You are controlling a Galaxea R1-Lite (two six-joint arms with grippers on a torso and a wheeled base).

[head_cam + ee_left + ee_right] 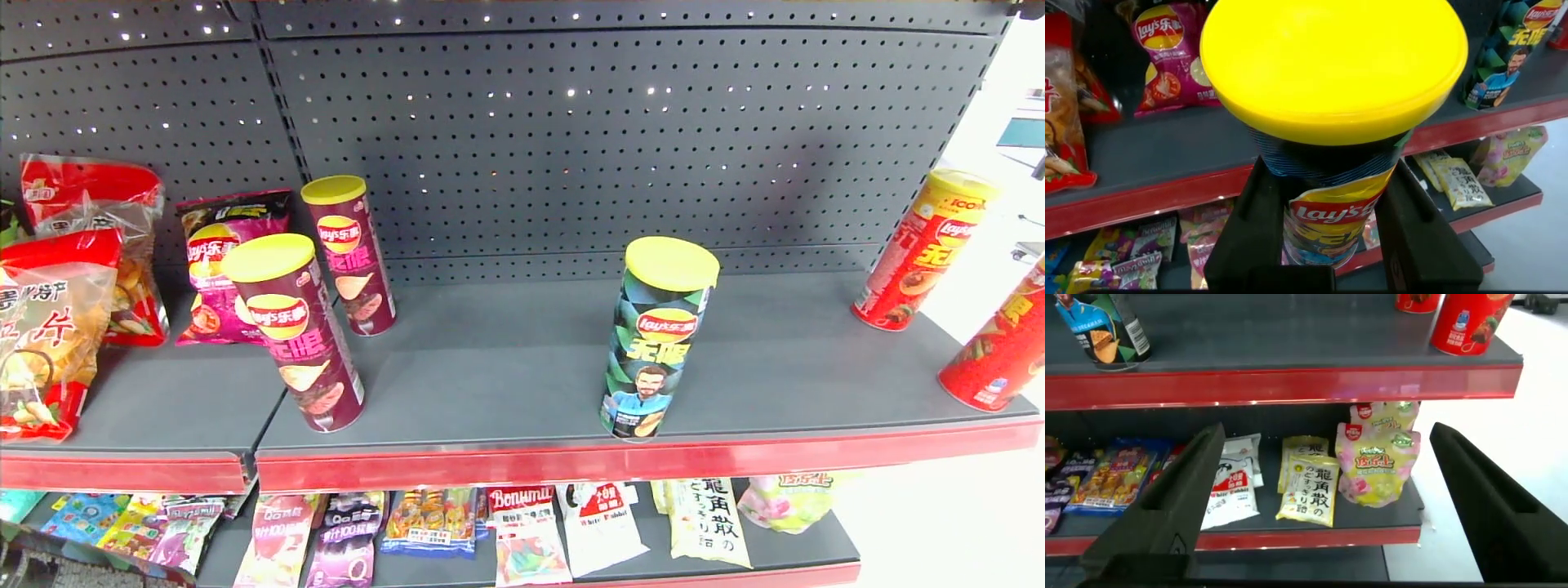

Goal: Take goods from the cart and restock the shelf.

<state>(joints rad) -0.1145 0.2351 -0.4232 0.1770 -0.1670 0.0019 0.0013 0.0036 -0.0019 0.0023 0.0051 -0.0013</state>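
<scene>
In the left wrist view my left gripper (1329, 184) is shut on a chip can (1333, 69) with a yellow lid and a blue-green wrap, held upright in front of the shelf's red front edge (1151, 198). On the upper shelf (506, 359) stand two maroon cans (295, 331) (351, 255), a green can (657, 336) near the front, and two red cans (922, 249) (1000, 347) at the right. My right gripper (1327, 433) is open and holds nothing, level with the lower shelf, below the green can (1100, 328) and a red can (1468, 322).
Snack bags (69, 286) and a purple chip bag (224, 261) fill the upper shelf's left end. Bare shelf lies between the maroon cans and the green can, and between the green and red cans. The lower shelf holds several candy bags (522, 531) (1310, 490).
</scene>
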